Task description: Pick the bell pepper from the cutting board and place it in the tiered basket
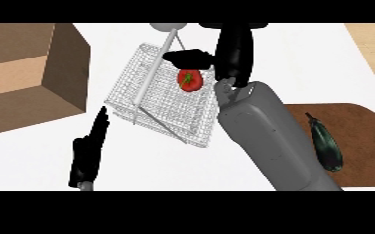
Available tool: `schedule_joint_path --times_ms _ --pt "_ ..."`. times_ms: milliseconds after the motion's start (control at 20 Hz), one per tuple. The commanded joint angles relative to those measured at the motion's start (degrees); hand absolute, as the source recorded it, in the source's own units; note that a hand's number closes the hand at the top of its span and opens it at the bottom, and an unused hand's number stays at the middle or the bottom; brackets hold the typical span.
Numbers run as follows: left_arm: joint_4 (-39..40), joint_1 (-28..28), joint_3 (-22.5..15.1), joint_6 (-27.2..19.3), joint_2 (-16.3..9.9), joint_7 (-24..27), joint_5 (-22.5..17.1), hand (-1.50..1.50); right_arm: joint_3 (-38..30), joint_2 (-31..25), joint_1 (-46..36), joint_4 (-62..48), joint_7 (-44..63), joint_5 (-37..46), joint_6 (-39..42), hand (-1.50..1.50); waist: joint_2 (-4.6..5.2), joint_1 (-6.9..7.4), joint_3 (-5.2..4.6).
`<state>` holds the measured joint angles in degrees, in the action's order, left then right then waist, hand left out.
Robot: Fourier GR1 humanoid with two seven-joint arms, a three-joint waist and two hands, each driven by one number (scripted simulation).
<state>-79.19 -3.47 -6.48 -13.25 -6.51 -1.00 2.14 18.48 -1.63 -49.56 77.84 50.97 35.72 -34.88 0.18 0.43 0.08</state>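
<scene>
**Inspector:** Start from the left. What do you record?

**Assistant:** A brown box [33, 77] sits at the bench's [293, 44] left edge. Below it, the left robot hand [89, 151] rests near the lower edge, fingers straight and pointing up, holding nothing.

**Inspector:** Centre?

**Assistant:** The wire tiered basket [157, 96], with its pale centre pole. The red bell pepper [190, 80] shows over the basket's upper right part, green stem visible.

**Inspector:** And the right robot hand?

**Assistant:** The right robot hand [233, 54] is above the basket, thumb just over the pepper, fingers extended alongside it. I cannot tell whether it clasps the pepper or merely touches it.

**Inspector:** Far right?

**Assistant:** The brown cutting board [351, 144], partly hidden by the grey forearm, with a dark eggplant [326, 144] lying on it.
</scene>
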Motion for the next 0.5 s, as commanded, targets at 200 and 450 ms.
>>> schedule_joint_path --times_ms 200,450 --pt "-0.79 -4.22 0.94 -0.61 -0.31 0.51 -0.24 0.0 -8.43 -6.04 7.13 17.9 12.9 9.62 -1.57 -1.5 -1.11 -2.53 -0.1" --pt "-3.48 -5.35 2.56 0.75 -2.16 -0.71 -1.81 0.0 -15.88 -13.72 22.27 35.12 11.59 2.11 4.36 -1.5 -1.1 -3.47 0.03"
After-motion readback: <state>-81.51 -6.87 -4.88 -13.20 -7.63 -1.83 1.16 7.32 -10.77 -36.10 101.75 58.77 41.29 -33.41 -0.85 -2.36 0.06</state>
